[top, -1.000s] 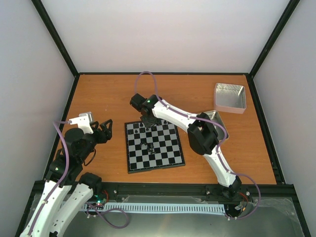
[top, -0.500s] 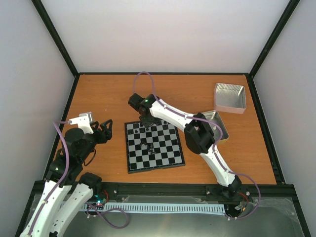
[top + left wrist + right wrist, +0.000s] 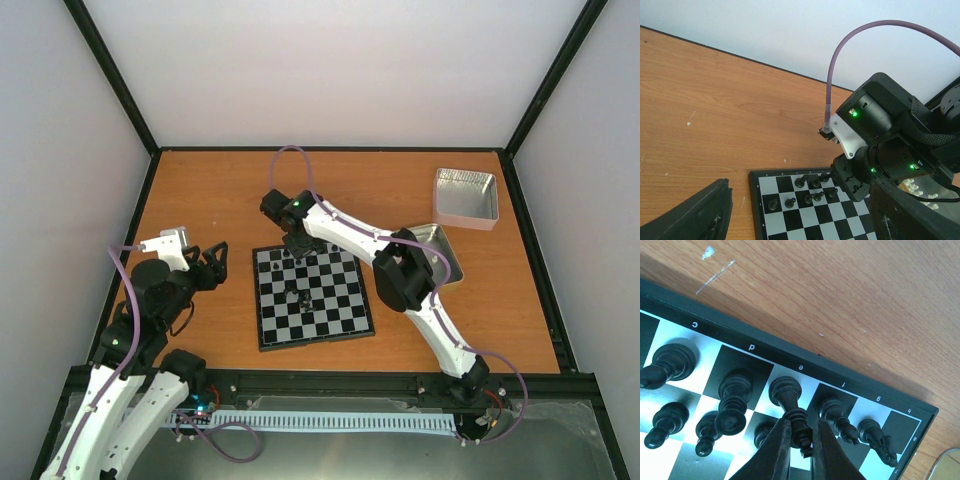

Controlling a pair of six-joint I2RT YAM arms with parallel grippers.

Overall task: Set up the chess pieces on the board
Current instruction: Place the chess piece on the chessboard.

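Observation:
The board [image 3: 335,312] lies at the table's middle with several black chess pieces [image 3: 272,268] along its far rows and two more near its centre [image 3: 297,296]. My right gripper [image 3: 802,434] is shut on the top of a black king [image 3: 786,392] whose base is on the light back-row square marked e. A black bishop [image 3: 836,414] and a knight [image 3: 874,434] stand just to its right, another tall piece [image 3: 734,391] to its left. My left gripper [image 3: 214,263] hovers open off the board's left edge, with nothing between its fingers [image 3: 697,215].
Two shiny metal tins sit at the right, one [image 3: 466,194] at the back and one [image 3: 443,252] partly behind my right arm. Small white pieces [image 3: 920,188] show beyond the right arm. Black frame rails border the table.
My right gripper has edged slightly left over the board's far row, still shut on the piece. The left arm has not moved.

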